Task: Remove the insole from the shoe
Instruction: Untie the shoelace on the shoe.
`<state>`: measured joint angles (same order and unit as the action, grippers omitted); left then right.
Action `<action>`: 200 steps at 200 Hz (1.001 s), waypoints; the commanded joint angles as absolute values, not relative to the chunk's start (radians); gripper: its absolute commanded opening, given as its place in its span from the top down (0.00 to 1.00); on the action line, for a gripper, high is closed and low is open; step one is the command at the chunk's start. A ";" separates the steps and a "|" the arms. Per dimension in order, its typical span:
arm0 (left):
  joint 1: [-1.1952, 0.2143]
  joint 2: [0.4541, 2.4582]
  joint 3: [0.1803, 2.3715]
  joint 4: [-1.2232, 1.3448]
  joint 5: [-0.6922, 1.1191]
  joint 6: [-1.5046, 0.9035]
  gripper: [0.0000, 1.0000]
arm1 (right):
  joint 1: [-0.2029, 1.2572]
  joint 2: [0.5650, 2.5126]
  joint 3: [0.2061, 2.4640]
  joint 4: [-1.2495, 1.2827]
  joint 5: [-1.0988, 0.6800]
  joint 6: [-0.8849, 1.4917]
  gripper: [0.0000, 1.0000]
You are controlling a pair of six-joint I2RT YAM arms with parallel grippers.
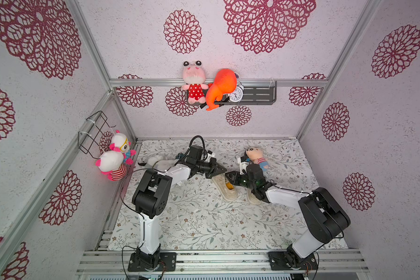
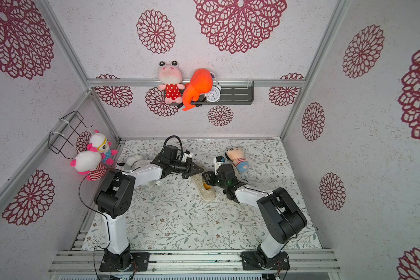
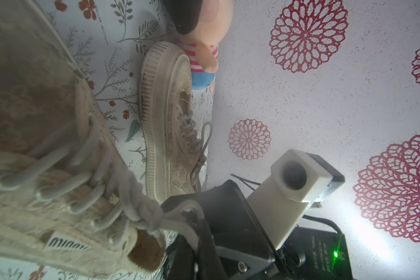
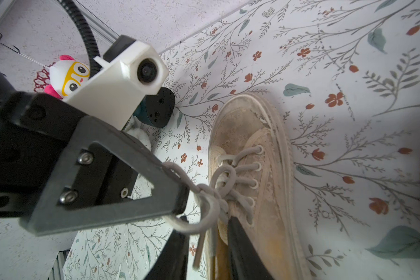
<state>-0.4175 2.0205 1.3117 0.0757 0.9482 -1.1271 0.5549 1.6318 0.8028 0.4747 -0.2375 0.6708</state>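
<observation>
Shoe (image 4: pixel 264 169) flat on floral mat (image 1: pixel 204 218); L gripper (image 4: pixel 181 194) clamped tight on lace (image 4: pixel 204 189); R gripper (image 4: pixel 204 249) part-open, both fingers above shoe, either side of lace end; orange insole (image 1: pixel 229 186) inside.

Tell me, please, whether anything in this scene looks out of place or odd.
Yes: the shoelace bow of the shoe is draped over the tip of the left gripper, so it may snag. On the wall shelf, the orange plush hangs over the edge.
</observation>
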 commanded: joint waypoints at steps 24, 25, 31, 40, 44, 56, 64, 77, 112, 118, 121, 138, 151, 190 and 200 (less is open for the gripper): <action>-0.405 2.039 1.304 0.103 0.946 -1.136 1.00 | 0.547 1.645 0.847 0.513 -0.253 0.683 0.83; -0.405 2.039 1.304 0.102 0.947 -1.135 1.00 | 0.546 1.646 0.848 0.512 -0.254 0.682 0.84; -0.406 2.040 1.304 0.101 0.948 -1.135 1.00 | 0.545 1.646 0.851 0.509 -0.257 0.680 0.86; -0.405 2.040 1.304 0.101 0.947 -1.136 0.99 | 0.541 1.646 0.854 0.506 -0.259 0.678 0.88; -0.405 2.040 1.305 0.101 0.948 -1.134 0.99 | 0.541 1.646 0.856 0.506 -0.260 0.678 0.89; -0.406 2.038 1.304 0.098 0.948 -1.134 0.99 | 0.536 1.644 0.855 0.502 -0.261 0.679 0.93; -0.405 2.039 1.304 0.097 0.948 -1.135 0.99 | 0.534 1.644 0.854 0.499 -0.261 0.678 0.94; -0.406 2.036 1.304 0.095 0.948 -1.132 0.99 | 0.533 1.644 0.849 0.500 -0.262 0.679 0.96; -0.405 2.034 1.302 0.095 0.944 -1.132 0.93 | 0.531 1.639 0.841 0.504 -0.265 0.678 1.00; -0.405 2.033 1.301 0.095 0.942 -1.132 0.90 | 0.531 1.636 0.839 0.502 -0.265 0.676 1.00; -0.405 2.033 1.300 0.095 0.940 -1.135 0.88 | 0.531 1.635 0.839 0.500 -0.265 0.674 1.00; -0.401 2.022 1.292 0.097 0.920 -1.137 0.63 | 0.531 1.621 0.834 0.481 -0.264 0.658 1.00; -0.400 2.004 1.284 0.096 0.886 -1.137 0.49 | 0.531 1.604 0.831 0.459 -0.263 0.641 1.00; -0.397 1.923 1.288 0.025 0.723 -1.067 0.36 | 0.531 1.535 0.816 0.373 -0.243 0.583 1.00; -0.400 1.915 1.295 -0.025 0.654 -1.029 0.36 | 0.531 1.516 0.817 0.350 -0.238 0.572 1.00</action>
<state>-0.4065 1.9984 1.2800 0.0528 0.8165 -1.1095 0.5373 1.5982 0.8154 0.4000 -0.2569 0.6300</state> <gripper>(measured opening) 0.638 0.061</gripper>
